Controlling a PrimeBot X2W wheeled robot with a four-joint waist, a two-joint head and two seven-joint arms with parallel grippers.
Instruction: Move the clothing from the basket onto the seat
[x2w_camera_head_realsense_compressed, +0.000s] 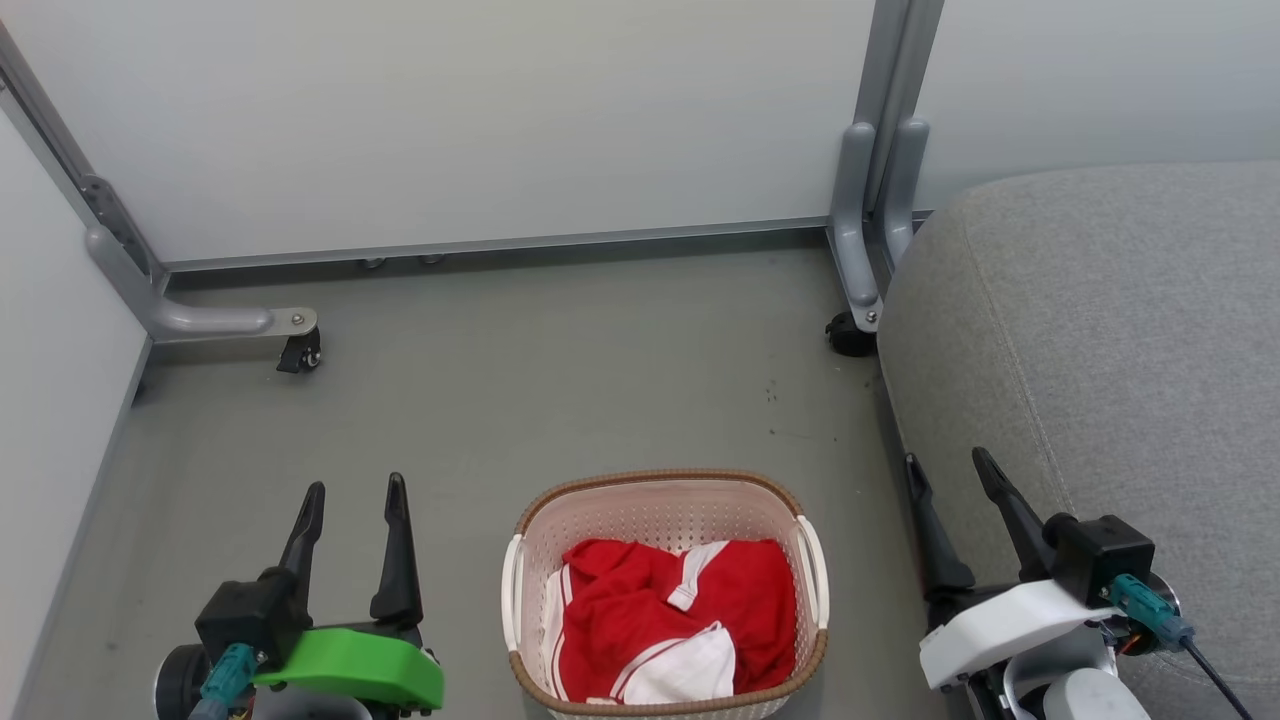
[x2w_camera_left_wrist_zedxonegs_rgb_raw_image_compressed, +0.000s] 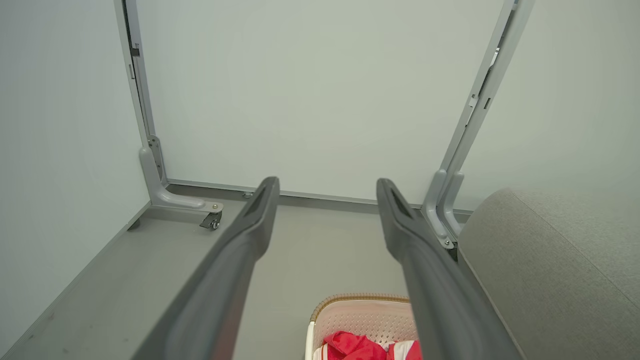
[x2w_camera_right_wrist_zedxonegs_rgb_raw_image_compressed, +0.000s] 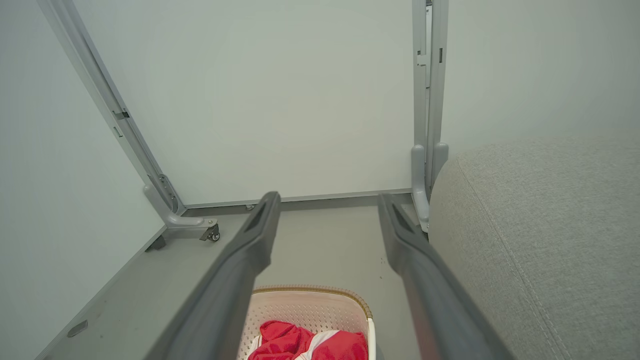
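Here the clothing lies crumpled inside the basket, red cloth with white stripes and a white panel on top at the near side. It looks soft and light, so I judge it will sag and trail when lifted. A good place to pinch is a raised red fold near the middle of the heap, not the flat white panel; the pieces may come up together. The basket stands on the floor between the two tools, and the seat is near it on the robot's right. The left tool and the right tool both have their fingers spread wide and hold nothing. The head view gives the whole heap from above. The wrist views give the far rim and a bit of red, but they show better how the seat's rounded side rises above the basket.
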